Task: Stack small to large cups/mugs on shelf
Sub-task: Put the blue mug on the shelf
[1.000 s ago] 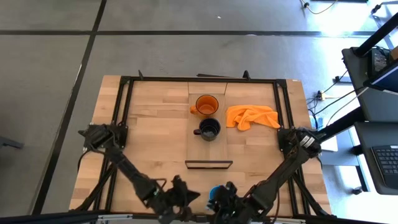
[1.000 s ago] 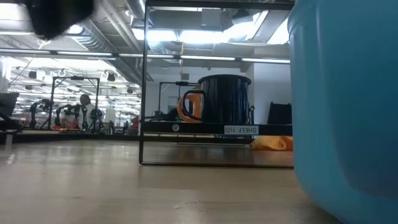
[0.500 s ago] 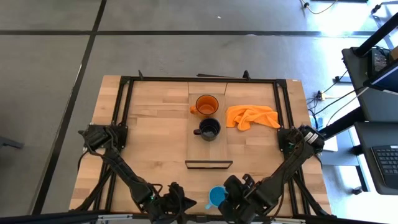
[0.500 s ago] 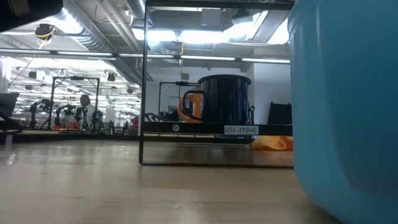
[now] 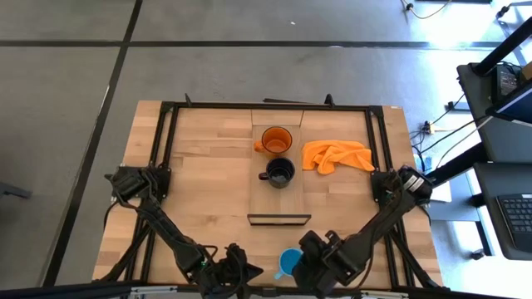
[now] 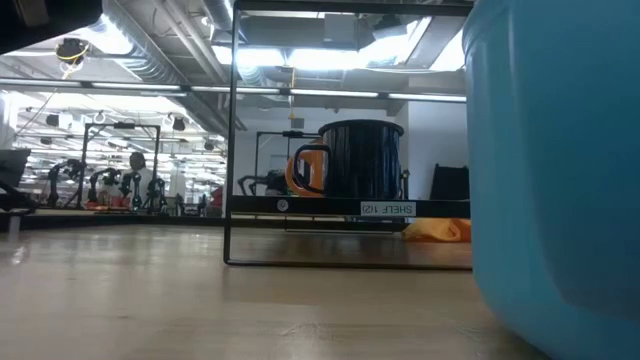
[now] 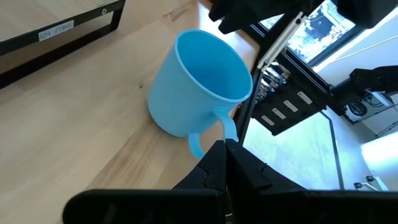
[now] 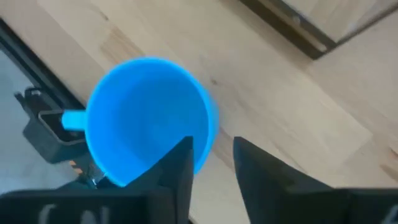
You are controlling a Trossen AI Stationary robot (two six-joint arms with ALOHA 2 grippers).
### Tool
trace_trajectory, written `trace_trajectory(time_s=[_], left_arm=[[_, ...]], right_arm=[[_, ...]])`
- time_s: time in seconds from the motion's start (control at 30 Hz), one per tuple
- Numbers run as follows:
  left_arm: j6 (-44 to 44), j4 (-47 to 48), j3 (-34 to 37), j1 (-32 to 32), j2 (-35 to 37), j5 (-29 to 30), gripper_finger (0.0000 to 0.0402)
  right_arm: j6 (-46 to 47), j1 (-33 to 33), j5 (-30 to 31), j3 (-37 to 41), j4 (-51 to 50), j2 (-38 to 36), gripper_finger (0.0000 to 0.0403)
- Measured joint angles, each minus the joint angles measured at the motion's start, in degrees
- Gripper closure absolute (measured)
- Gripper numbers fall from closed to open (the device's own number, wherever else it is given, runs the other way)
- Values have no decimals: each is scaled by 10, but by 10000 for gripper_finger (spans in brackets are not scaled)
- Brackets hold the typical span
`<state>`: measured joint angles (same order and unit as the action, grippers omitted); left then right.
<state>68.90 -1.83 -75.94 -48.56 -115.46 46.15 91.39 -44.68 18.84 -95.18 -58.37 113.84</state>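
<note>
1. high view: the blue mug stands upright near the desk's front edge, mouth up; the orange mug and black mug sit on the shelf.
2. left wrist view: the left gripper is closed, empty, just beside the mug's handle.
3. right wrist view: the right gripper is slightly open, empty, above the rim.

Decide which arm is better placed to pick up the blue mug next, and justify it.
Right, probably. The right hand hangs open directly over the blue mug, one finger above its rim. The left hand sits beside it, fingers closed.
</note>
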Motion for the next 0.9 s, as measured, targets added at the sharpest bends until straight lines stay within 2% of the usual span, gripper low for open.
trace_trajectory(time_s=[0.23, 0.47, 0.63, 0.9], left_arm=[[0, 0, 0, 0, 0, 2, 401], [0, 1, 0, 0, 0, 6, 401], [0, 1, 0, 0, 0, 10, 401], [0, 11, 0, 0, 0, 11, 401]], right_arm=[[-4, 12, -2, 0, 10, 5, 243], [-4, 12, -19, 0, 12, 26, 246], [-4, 14, -21, 0, 8, 29, 267], [-3, 15, -21, 0, 7, 29, 347]])
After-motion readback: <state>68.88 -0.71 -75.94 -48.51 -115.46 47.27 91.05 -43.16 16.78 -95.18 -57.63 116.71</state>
